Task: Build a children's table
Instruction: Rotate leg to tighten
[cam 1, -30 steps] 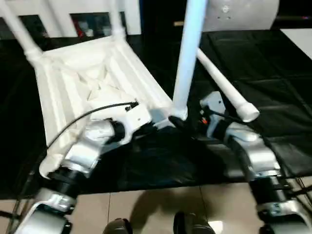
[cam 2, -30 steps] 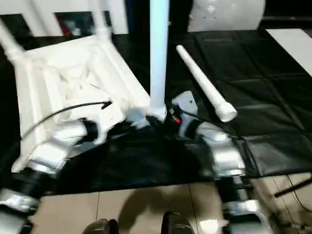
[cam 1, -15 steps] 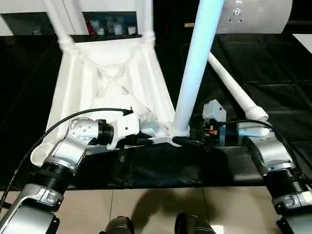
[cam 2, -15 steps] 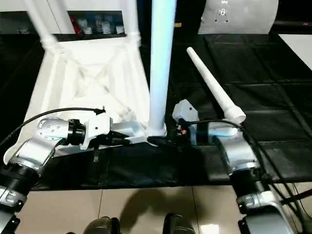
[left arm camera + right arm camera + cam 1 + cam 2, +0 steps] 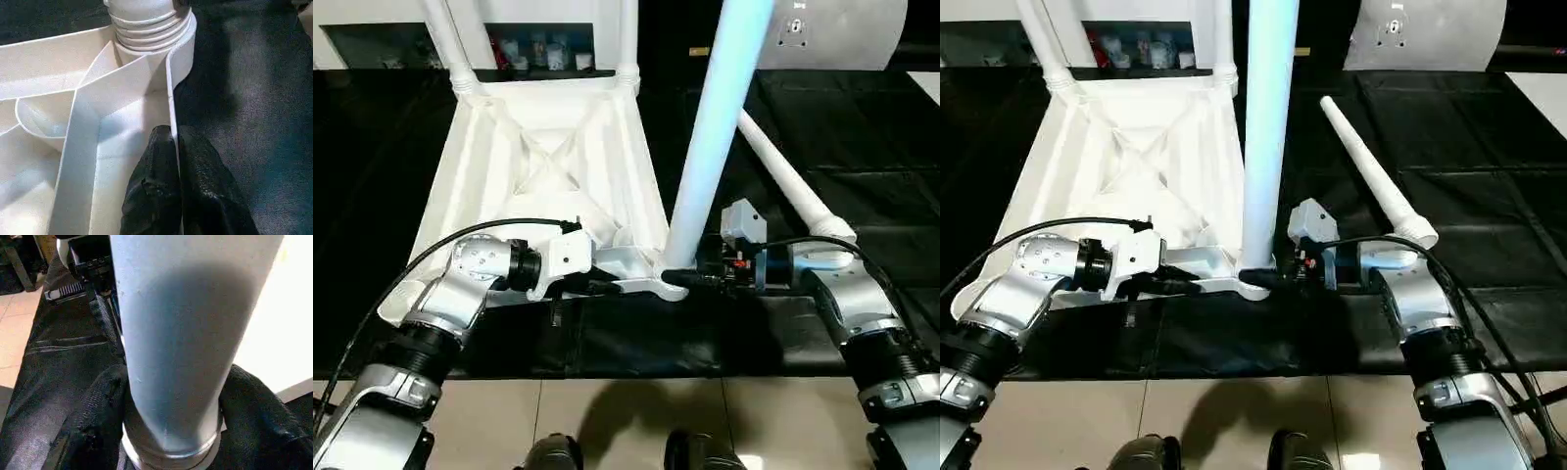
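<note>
The children's table top (image 5: 548, 166) lies upside down on black cloth, ribbed underside up. Two white legs (image 5: 445, 44) (image 5: 628, 39) stand in its far corners. A third leg (image 5: 715, 147) stands upright in the near right corner socket (image 5: 146, 29). My left gripper (image 5: 607, 286) is shut on the top's thin near rim (image 5: 172, 88), just beside that socket. My right gripper (image 5: 680, 278) reaches in from the right; its black fingers (image 5: 254, 416) hug the base of the upright leg (image 5: 186, 333) on both sides. A loose leg (image 5: 1371, 166) lies on the cloth to the right.
The black cloth (image 5: 862, 147) covers the work surface and ends at a front edge (image 5: 636, 372) above the tiled floor (image 5: 607, 421). A silver-grey panel (image 5: 832, 34) stands at the back right. Shelves with small items (image 5: 538, 49) sit behind the table top.
My right gripper's fingers have closed in around the base of the upright leg. The left gripper has kept its hold on the rim. The head camera has shifted.
</note>
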